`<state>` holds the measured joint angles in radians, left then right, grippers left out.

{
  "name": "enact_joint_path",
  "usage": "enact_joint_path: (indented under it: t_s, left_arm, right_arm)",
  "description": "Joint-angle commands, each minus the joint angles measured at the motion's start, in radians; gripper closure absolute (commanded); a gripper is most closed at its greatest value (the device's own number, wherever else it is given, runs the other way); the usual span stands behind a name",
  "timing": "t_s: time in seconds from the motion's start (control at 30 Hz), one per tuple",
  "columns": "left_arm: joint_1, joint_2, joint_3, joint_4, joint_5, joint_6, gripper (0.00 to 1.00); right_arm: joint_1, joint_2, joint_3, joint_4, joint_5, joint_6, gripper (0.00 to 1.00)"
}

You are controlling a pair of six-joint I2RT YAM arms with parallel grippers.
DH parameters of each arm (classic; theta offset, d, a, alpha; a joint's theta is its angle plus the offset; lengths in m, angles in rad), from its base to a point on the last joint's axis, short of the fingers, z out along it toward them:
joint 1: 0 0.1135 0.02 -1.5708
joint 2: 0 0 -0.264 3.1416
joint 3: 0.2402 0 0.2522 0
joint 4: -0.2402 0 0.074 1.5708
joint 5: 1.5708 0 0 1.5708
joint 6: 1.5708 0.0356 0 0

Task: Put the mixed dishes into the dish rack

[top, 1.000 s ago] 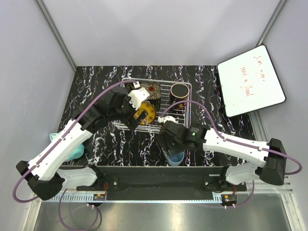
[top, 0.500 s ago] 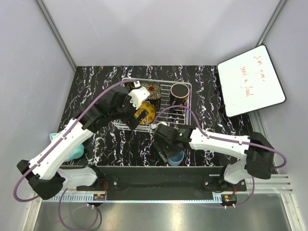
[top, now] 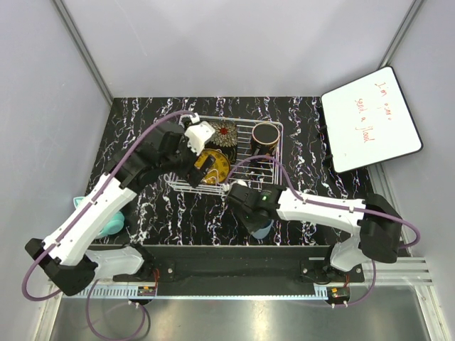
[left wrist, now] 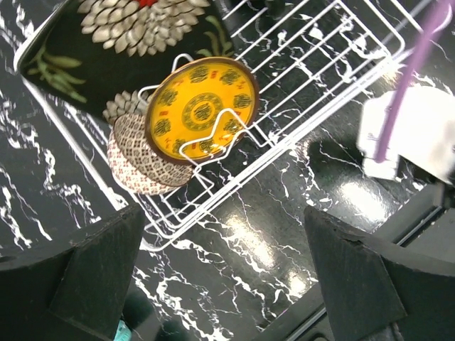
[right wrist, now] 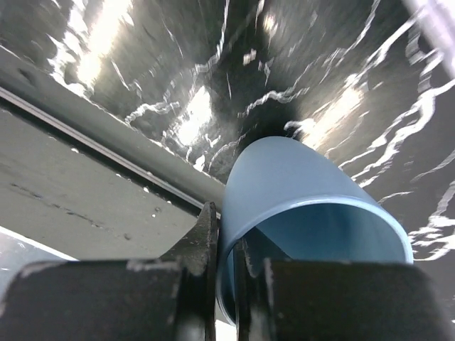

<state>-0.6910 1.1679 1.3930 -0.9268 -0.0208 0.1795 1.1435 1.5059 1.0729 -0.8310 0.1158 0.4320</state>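
Observation:
My right gripper is shut on the wall of the light blue cup, one finger inside the rim and one outside. The cup stands near the table's front edge under that gripper. My left gripper hangs open and holds nothing, above the near left corner of the dish rack. In the rack stand the yellow patterned plate, a beige patterned bowl, the dark square floral plate and the dark mug.
A white board with red writing leans at the right edge of the table. Something teal lies at the left, partly under the left arm. The right arm's white link lies just in front of the rack.
The right gripper has shut on the cup's wall. The left gripper has hardly moved and still hangs open by the yellow plate in the rack.

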Motion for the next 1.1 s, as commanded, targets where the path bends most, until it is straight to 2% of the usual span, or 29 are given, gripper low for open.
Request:
enact_joint_path:
  t_s: [0.0,0.1,0.13,0.2,0.3,0.33,0.37,0.43,0.47,0.5,0.57,0.73,0.93,1.07]
  left_arm:
    - [0.06,0.001,0.089,0.013,0.087,-0.058,0.01]
    - [0.111,0.05,0.182,-0.053,0.194,-0.083,0.01]
    - [0.16,0.067,0.207,-0.078,0.29,-0.087,0.01]
    - [0.197,0.093,0.244,-0.113,0.323,-0.1,0.03]
    - [0.25,0.066,0.221,-0.077,0.35,-0.127,0.04]
    - [0.267,0.058,0.221,-0.067,0.381,-0.138,0.03]
    - [0.283,0.044,0.227,-0.057,0.398,-0.149,0.03]
    - [0.347,0.044,0.27,-0.049,0.485,-0.176,0.02]
    - [0.372,0.053,0.293,-0.047,0.522,-0.21,0.02]
    - [0.418,0.062,0.319,-0.049,0.56,-0.239,0.02]
    - [0.445,0.099,0.397,-0.047,0.657,-0.267,0.03]
    - [0.472,0.189,0.498,-0.017,0.774,-0.356,0.03]
    - [0.527,0.222,0.477,0.019,0.884,-0.397,0.04]
    - [0.558,0.23,0.466,0.068,0.995,-0.466,0.05]
  right_arm:
    - [0.001,-0.053,0.194,-0.06,0.105,-0.079,1.0]
    - [-0.014,-0.053,0.362,-0.082,0.101,-0.136,1.0]
    - [-0.025,-0.053,0.446,-0.083,0.091,-0.16,1.0]
    - [-0.045,-0.041,0.578,-0.092,0.084,-0.164,1.0]
    - [-0.108,-0.059,0.676,-0.045,-0.008,-0.144,1.0]
    - [-0.128,-0.087,0.659,0.008,-0.048,-0.124,1.0]
    - [-0.166,-0.17,0.619,0.171,-0.112,-0.109,1.0]
    - [-0.218,-0.272,0.423,0.376,-0.177,-0.023,1.0]
    - [-0.255,-0.361,0.348,0.591,-0.226,-0.001,1.0]
    - [-0.261,-0.398,0.206,0.693,-0.225,0.019,1.0]
    - [-0.283,-0.431,0.129,0.878,-0.243,0.069,1.0]
    - [-0.3,-0.333,0.119,1.054,-0.349,0.129,1.0]
    - [-0.39,-0.237,0.114,1.286,-0.525,0.324,1.0]
    - [-0.433,-0.199,0.104,1.398,-0.579,0.434,1.0]
